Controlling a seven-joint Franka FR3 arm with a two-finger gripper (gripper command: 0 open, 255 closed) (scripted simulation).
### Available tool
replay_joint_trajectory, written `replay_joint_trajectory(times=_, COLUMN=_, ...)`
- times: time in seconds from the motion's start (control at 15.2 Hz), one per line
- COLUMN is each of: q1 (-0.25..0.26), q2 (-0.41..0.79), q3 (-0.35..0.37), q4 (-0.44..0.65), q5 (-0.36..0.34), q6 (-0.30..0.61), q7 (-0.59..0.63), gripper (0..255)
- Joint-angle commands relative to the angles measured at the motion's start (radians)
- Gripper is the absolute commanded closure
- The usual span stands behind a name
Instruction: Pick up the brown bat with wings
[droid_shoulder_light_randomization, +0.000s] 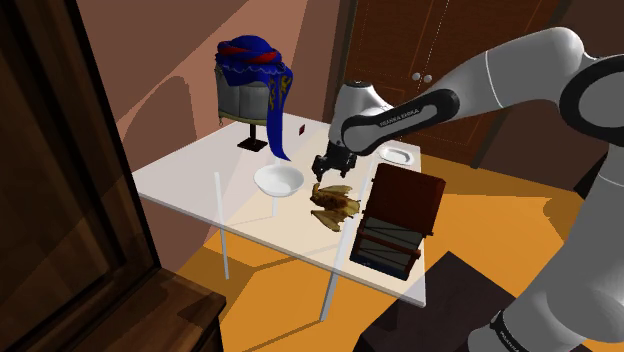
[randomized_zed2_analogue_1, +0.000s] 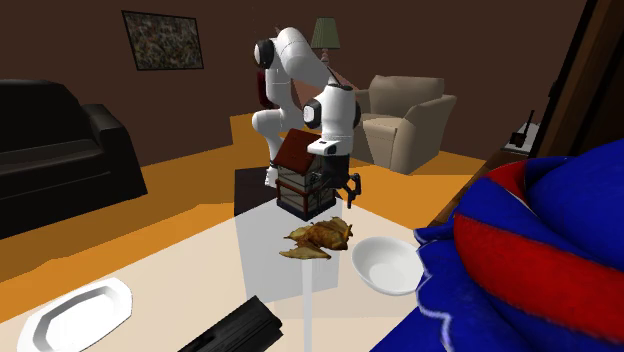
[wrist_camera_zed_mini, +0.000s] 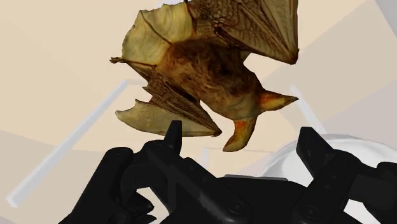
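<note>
The gripper (droid_shoulder_light_randomization: 333, 165) hangs over the bat (droid_shoulder_light_randomization: 335, 205) with its fingers (wrist_camera_zed_mini: 172, 137) spread wide and nothing between them. The bat lies flat on the white table (droid_shoulder_light_randomization: 180, 175), near the middle, between a white bowl (droid_shoulder_light_randomization: 278, 180) on one side and an open dark box (droid_shoulder_light_randomization: 405, 205) on the other. The step in hand looks like the final approach before closing. To do it well, the gripper should probably come straight down over the thick furry body rather than the thin wings, which look likely to slip out of a pinch. The fingers should straddle the body across its narrow width and go low enough to catch it near the table. The bowl sits just beside the bat, so the finger on that side needs care not to nudge the rim. The wrist view gives what the outer views cannot: the body runs at a slant to the line between the fingers, the wings fan out to both sides, and the body lies ahead of the fingertips rather than between them, so a small shift forward and perhaps a turn of the wrist seem called for. The shoulder view, in turn, shows a gap of air between gripper and bat and how the bowl and box flank it. The second exterior view shows the gripper's height from the far side, with the bat a little nearer that camera than the hand.
</note>
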Motion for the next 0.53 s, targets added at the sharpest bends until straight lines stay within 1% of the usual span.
replay_joint_trajectory(times=0.0, q1=0.013, q2=0.081, q3=-0.008, q4=0.067, q5=-0.037, q6=0.014, q7=0.036, gripper=0)
replay_joint_trajectory(times=0.26, q1=0.038, q2=0.236, q3=-0.034, q4=0.212, q5=-0.090, q6=0.023, q7=0.082, gripper=0)
replay_joint_trajectory(times=0.46, q1=0.041, q2=0.259, q3=-0.040, q4=0.205, q5=-0.098, q6=0.053, q7=0.091, gripper=0)
